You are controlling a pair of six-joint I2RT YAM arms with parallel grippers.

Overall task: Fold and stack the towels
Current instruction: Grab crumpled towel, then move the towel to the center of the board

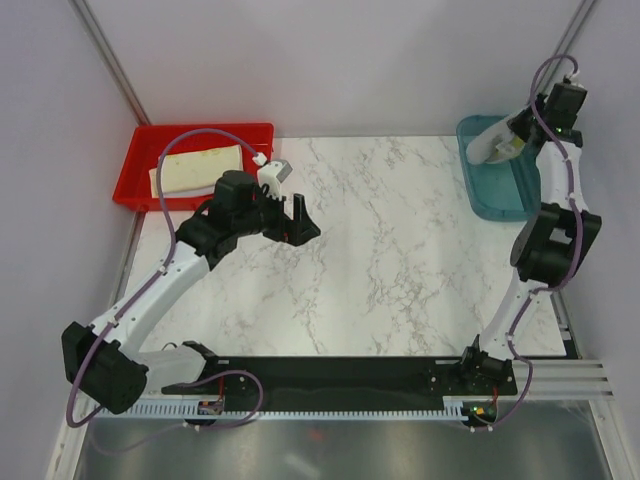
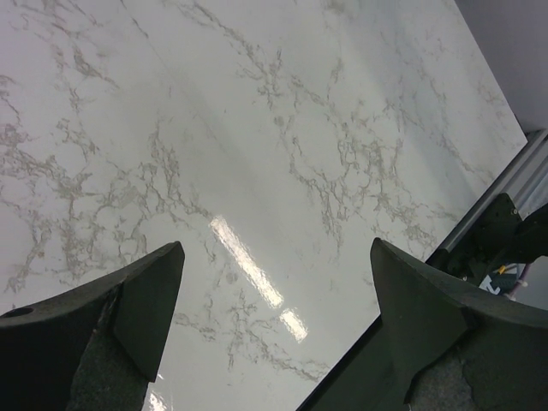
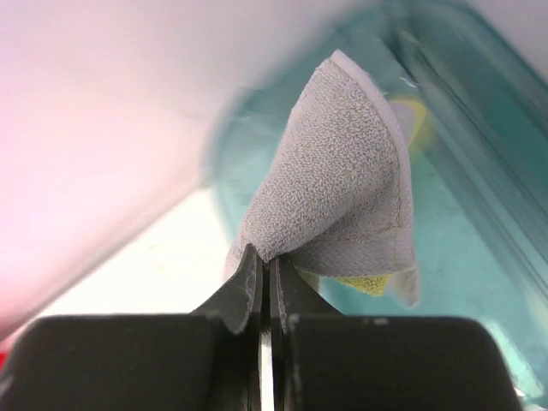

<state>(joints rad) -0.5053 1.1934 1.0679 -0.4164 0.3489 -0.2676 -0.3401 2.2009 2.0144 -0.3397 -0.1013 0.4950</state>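
Observation:
A grey towel (image 3: 342, 163) with a yellow patch (image 3: 368, 282) hangs bunched above the teal bin (image 3: 462, 223). My right gripper (image 3: 267, 265) is shut on a pinch of its upper end. From above, that towel (image 1: 490, 143) and the right gripper (image 1: 510, 140) sit over the bin's far end at the back right. A folded cream-yellow towel (image 1: 200, 168) lies in the red bin (image 1: 140, 190) at the back left. My left gripper (image 1: 303, 222) hovers open over the marble table, just right of the red bin. Its wrist view shows the left gripper (image 2: 278, 291) with only bare table (image 2: 257, 128) between the jaws.
The teal bin (image 1: 500, 195) stands at the table's right edge, the red bin at the left edge. A white clip-like part (image 1: 272, 170) sits on the left arm near the red bin. Grey walls close the back and sides.

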